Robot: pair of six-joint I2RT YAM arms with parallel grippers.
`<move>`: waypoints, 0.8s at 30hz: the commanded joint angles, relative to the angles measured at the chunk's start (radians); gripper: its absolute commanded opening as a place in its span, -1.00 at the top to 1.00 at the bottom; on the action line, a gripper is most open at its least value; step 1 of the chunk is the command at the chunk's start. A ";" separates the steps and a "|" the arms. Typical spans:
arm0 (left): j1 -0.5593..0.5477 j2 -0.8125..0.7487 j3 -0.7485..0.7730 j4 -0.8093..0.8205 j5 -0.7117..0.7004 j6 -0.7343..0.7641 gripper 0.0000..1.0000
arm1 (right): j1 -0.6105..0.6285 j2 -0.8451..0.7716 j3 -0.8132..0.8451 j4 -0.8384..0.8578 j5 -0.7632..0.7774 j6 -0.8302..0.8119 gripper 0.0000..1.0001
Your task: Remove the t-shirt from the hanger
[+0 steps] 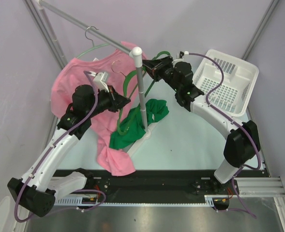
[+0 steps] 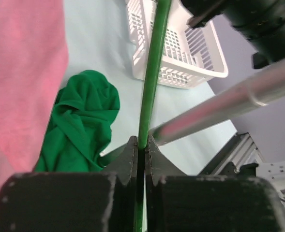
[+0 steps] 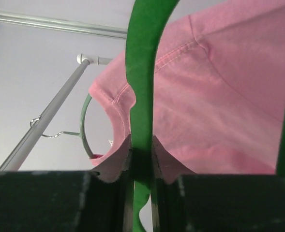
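At the pole (image 1: 141, 87), both arms grip the green hanger (image 2: 152, 72).
Left gripper (image 2: 141, 145) is clamped tight on its wire and right gripper is loosening its hold; the green shirt (image 1: 157, 110) lies crumpled at the pole's foot, below both sets of fingers.

Lilac walls (image 1: 190, 24) rise beyond the left gripper (image 1: 125, 100); a pale tabletop (image 1: 190, 145) lies beneath it, with aluminium posts (image 1: 261, 29) on either side.
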State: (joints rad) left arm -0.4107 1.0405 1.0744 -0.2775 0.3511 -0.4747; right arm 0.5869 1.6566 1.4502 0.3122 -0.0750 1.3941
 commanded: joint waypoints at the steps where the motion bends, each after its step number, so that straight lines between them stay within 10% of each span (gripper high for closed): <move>1: 0.007 -0.039 0.058 -0.031 -0.092 -0.024 1.00 | 0.016 -0.084 -0.022 0.057 -0.057 -0.003 0.47; 9: 0.007 -0.172 0.099 -0.183 -0.167 0.031 0.99 | -0.091 -0.161 -0.192 0.145 -0.193 -0.069 -0.10; 24: 0.007 0.048 0.525 -0.380 0.017 0.445 0.99 | -0.329 -0.379 -0.343 0.114 -0.333 -0.300 -0.22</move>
State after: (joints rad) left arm -0.4072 0.9897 1.4948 -0.6197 0.2691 -0.1631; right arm 0.2733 1.3010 1.1252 0.4065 -0.3397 1.2026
